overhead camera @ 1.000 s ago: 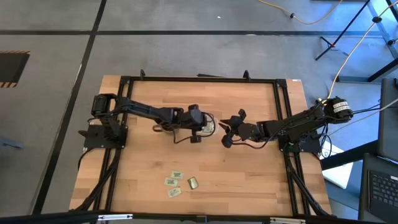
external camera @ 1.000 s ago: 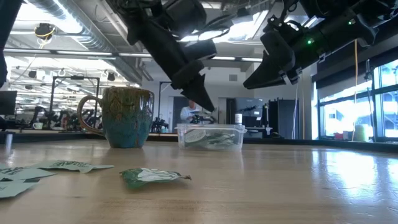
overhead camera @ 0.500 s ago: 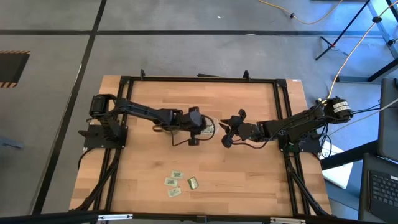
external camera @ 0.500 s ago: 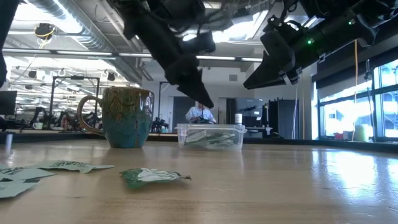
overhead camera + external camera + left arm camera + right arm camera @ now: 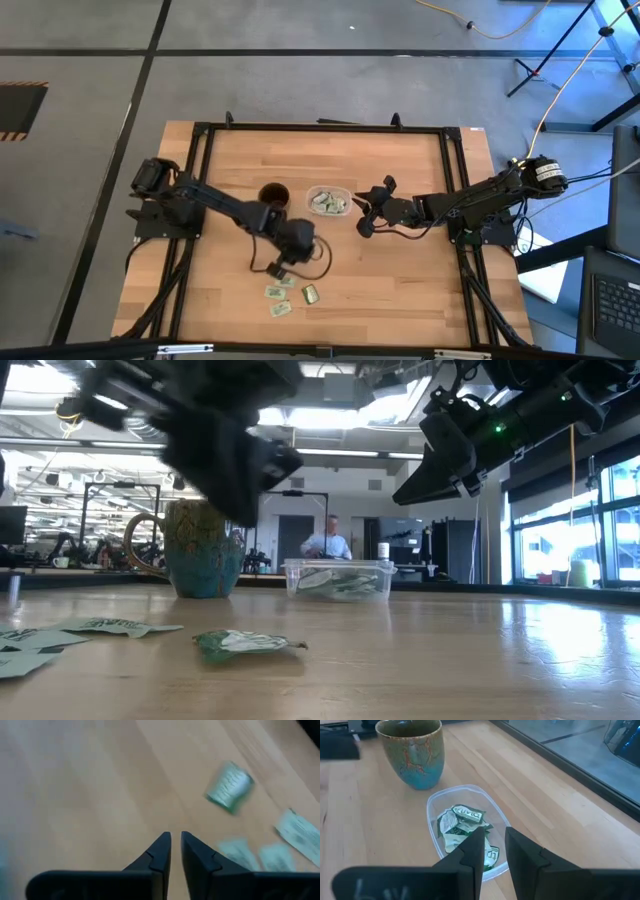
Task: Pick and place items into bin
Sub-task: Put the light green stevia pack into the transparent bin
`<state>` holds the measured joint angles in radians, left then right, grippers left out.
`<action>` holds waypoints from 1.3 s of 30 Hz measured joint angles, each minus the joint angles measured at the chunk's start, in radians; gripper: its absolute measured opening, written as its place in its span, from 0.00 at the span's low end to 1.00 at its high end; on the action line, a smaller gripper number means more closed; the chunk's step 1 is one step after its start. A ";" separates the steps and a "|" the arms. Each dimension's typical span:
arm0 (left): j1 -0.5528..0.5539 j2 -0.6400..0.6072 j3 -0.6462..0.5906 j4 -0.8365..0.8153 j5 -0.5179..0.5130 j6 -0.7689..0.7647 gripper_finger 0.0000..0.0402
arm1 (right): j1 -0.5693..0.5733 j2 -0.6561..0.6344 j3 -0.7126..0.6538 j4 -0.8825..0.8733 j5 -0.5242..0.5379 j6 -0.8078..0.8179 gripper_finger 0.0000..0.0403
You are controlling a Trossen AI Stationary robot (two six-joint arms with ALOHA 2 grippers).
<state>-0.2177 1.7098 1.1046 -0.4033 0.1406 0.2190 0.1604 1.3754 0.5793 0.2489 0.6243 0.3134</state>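
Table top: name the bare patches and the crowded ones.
Bare wood: the far strip behind the mug and bin, and the near right corner. Crowded: around the loose packets under the left gripper, and between bin and right gripper.

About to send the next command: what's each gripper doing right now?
Left gripper: slightly open, empty, over the loose packets.
Right gripper: slightly open, empty, hovering beside the bin.

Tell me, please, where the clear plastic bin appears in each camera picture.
High view: the bin lies mid-table, just right of the mug.
Low view: the bin stands at the picture's middle, right of the mug.
Left wrist view: not in it.
Right wrist view: the bin lies beyond the right gripper, packets inside.
Shared landmark: the mug.
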 joint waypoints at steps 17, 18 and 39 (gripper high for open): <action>-0.175 0.082 0.000 -0.037 -0.064 -0.181 0.15 | 0.000 0.000 0.000 0.003 0.000 0.026 0.20; -0.175 0.092 0.000 -0.032 -0.052 -0.187 0.15 | 0.000 0.000 0.000 0.003 0.000 0.027 0.20; -0.173 0.213 0.005 -0.018 0.004 -0.233 0.12 | 0.000 0.000 0.000 0.002 0.000 0.024 0.20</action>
<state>-0.3908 1.9224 1.1091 -0.4210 0.1451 -0.0136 0.1600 1.3754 0.5793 0.2504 0.6243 0.3370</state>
